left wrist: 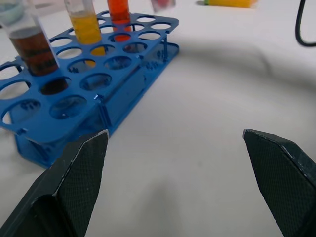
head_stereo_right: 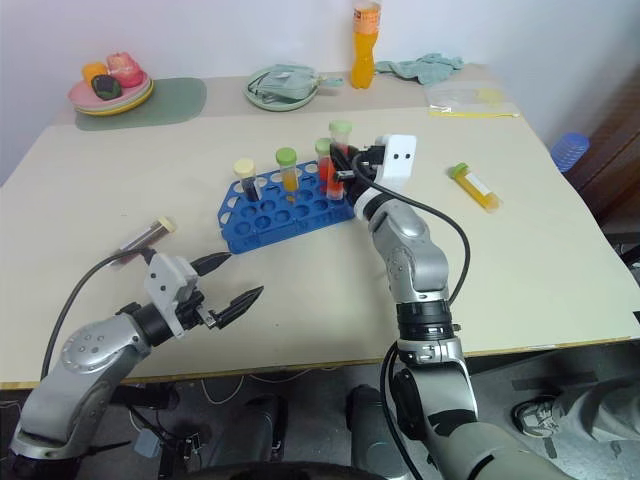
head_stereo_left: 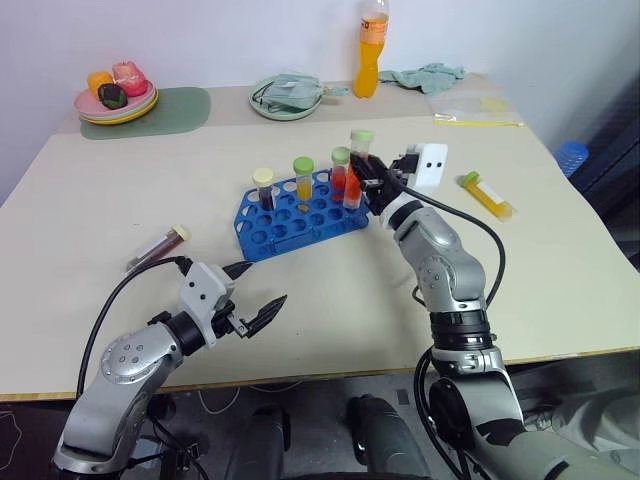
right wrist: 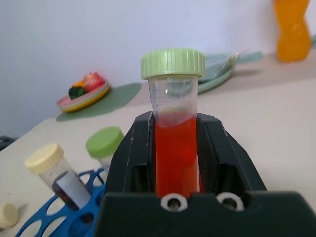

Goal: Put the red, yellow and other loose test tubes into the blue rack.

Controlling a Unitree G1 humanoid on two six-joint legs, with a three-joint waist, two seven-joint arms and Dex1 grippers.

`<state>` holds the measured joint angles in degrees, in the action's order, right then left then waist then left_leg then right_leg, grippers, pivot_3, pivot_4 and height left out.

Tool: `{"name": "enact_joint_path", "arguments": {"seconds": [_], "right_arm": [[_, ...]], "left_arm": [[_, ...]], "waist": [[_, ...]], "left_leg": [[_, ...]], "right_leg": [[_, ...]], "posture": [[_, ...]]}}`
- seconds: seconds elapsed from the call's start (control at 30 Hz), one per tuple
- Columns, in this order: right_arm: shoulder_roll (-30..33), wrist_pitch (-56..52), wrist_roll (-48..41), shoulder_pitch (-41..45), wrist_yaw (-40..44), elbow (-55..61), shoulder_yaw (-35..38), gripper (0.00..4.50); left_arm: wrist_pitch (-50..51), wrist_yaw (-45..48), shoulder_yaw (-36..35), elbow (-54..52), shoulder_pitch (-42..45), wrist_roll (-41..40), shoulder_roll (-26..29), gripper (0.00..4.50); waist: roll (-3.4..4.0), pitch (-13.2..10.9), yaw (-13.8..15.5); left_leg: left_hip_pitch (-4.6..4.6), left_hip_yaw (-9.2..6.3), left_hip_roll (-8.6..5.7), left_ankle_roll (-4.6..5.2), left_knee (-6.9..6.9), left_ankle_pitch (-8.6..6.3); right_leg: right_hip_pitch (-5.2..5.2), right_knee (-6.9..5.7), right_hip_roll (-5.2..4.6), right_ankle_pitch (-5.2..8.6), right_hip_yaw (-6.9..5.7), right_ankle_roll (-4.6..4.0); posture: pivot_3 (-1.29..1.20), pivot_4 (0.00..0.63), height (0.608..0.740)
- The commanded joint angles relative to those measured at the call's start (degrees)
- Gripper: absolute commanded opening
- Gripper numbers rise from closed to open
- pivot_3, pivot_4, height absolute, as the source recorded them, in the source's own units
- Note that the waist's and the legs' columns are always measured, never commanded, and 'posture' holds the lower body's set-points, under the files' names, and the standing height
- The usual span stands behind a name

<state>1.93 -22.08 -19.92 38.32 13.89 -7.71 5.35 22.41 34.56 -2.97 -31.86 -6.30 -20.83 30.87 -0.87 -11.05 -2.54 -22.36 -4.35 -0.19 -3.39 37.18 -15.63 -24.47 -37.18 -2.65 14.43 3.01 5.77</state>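
Observation:
The blue rack (head_stereo_left: 290,222) sits mid-table. A maroon tube with a cream cap (head_stereo_left: 263,186), a yellow tube with a green cap (head_stereo_left: 303,178) and a red one (head_stereo_left: 341,172) stand in its back row. My right gripper (head_stereo_left: 366,172) is shut on a red test tube with a green cap (right wrist: 174,148), held upright at the rack's right end. A loose yellow tube (head_stereo_left: 487,195) lies to the right of the rack, and a loose maroon tube (head_stereo_left: 158,247) lies to its left. My left gripper (head_stereo_left: 260,290) hovers open and holds nothing, on the near side of the rack.
Along the back edge are an orange drink bottle (head_stereo_left: 371,50), a green plate (head_stereo_left: 262,107) with a cloth on it, a plate of fruit (head_stereo_left: 116,97) on a green mat, a teal cloth (head_stereo_left: 430,75) and a plastic bag (head_stereo_left: 475,110). A blue stool (head_stereo_left: 571,157) stands past the table's right edge.

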Motion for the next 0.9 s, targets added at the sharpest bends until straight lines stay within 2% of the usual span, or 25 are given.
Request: {"name": "enact_joint_path", "arguments": {"seconds": [0.03, 0.27, 0.67, 0.9], "right_arm": [[-0.58, 4.16, 1.26, 1.21, -0.22, -1.59, -0.04, 0.69], [-0.23, 9.27, 3.63, 0.73, 0.61, -6.02, -0.79, 0.69], [-2.77, 30.84, 10.61, 0.58, -1.23, -18.38, -2.17, 0.69], [-3.91, 39.56, 12.14, -1.16, 0.16, -22.87, -3.35, 0.69]], "left_arm": [[0.91, -0.58, -0.24, -3.17, 0.48, -0.98, 0.0, 4.5], [2.8, -1.47, -0.8, -4.64, 0.95, -1.81, 0.25, 4.5], [4.27, -1.41, -1.02, -5.2, 1.98, -2.31, 0.53, 4.5], [4.23, -1.17, -1.76, -5.53, 1.21, -2.5, 0.99, 4.5]], "waist": [[0.0, 0.0, -0.03], [0.0, 0.0, -0.03], [-0.01, 0.01, -0.08], [-0.01, 0.01, -0.09]], "left_leg": [[0.0, 0.0, 0.0, 0.0, 0.0, 0.0], [0.0, 0.0, 0.0, 0.0, 0.0, 0.0], [0.02, 0.0, 0.0, -0.01, -0.01, 0.0], [0.03, -0.01, 0.0, -0.02, 0.0, 0.01]], "right_leg": [[0.0, 0.0, 0.0, 0.0, 0.0, 0.0], [0.0, -0.01, 0.0, 0.0, 0.0, 0.0], [0.01, -0.01, 0.01, 0.0, 0.0, 0.0], [0.01, -0.02, 0.01, 0.0, 0.01, 0.0]], "posture": [[0.0, 0.15, 0.74], [0.0, 0.15, 0.74], [0.0, 0.15, 0.74], [0.0, 0.15, 0.74]]}}
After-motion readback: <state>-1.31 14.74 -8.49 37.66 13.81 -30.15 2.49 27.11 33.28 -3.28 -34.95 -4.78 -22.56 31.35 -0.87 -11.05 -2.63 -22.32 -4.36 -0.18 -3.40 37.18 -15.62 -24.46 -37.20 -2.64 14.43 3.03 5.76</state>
